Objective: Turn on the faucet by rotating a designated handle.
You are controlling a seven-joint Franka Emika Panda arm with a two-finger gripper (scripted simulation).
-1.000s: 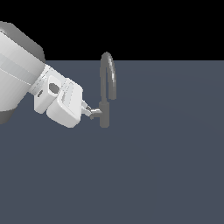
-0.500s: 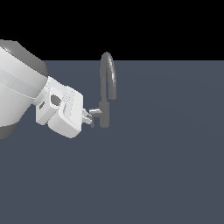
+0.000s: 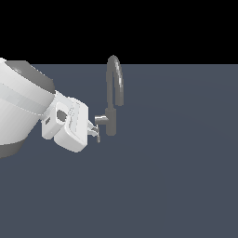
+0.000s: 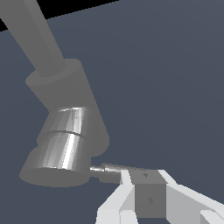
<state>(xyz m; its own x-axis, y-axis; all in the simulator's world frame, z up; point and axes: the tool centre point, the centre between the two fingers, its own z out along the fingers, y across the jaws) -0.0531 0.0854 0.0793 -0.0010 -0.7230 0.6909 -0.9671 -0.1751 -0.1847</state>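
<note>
Gripper (image 3: 96, 130) sat at the faucet's (image 3: 113, 88) 8 o'clock, fingers narrowed against the handle (image 4: 107, 171) lever, positioned to push it round; whether they pinched it I couldn't tell.

No text, label, brand, number or sign can be read in either view: the faucet (image 3: 113, 95) is plain grey metal, the white pincer (image 3: 96, 131) beside it bears no marking, and the dark surface under the faucet is unmarked
</note>
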